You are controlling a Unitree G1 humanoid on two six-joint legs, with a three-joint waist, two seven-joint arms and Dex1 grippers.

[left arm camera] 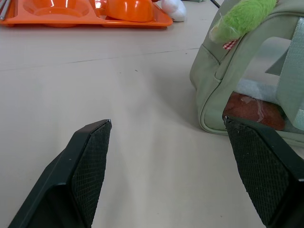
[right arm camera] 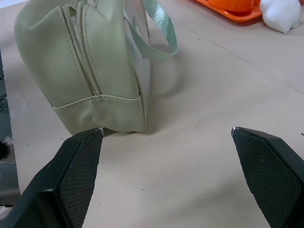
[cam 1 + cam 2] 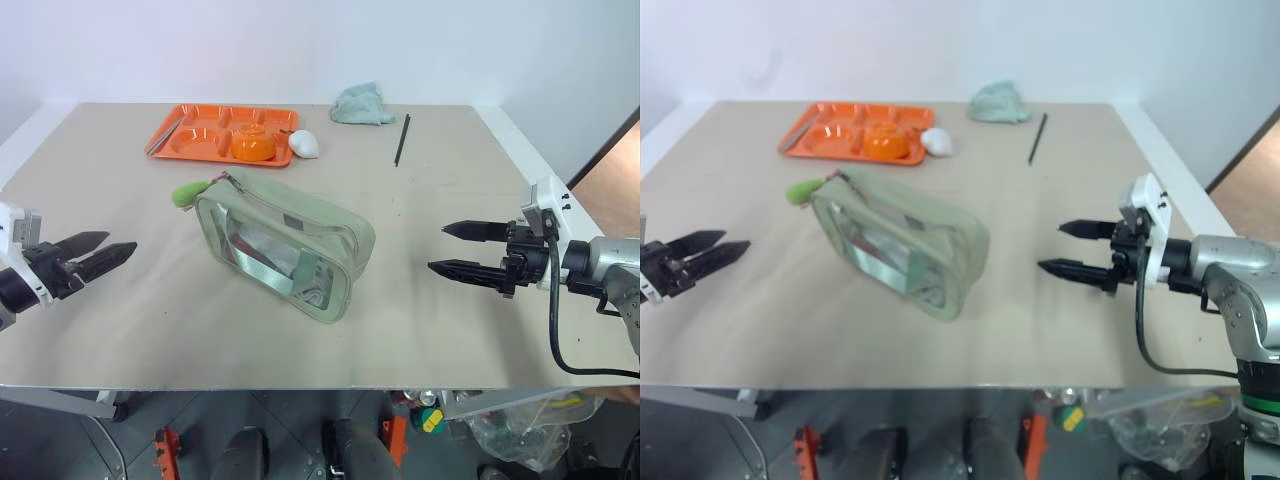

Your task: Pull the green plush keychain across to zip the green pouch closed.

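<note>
While two pincers, left pincer [image 3: 103, 249] and right pincer [image 3: 449, 248], gape empty, one green pouch [image 3: 285, 243], one green plush keychain [image 3: 188, 192], one orange tray [image 3: 205, 131].

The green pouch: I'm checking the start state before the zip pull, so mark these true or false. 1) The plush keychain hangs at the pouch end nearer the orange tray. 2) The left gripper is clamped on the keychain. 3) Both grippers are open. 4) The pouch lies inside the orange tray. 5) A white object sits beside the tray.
1) True: the green plush keychain sits at the end of the green pouch towards the orange tray.
2) False: the left gripper is apart from it, holding nothing.
3) True: the right gripper is open too.
4) False: the pouch stands on the table, nearer than the tray.
5) True: the white object is at its edge.
</note>
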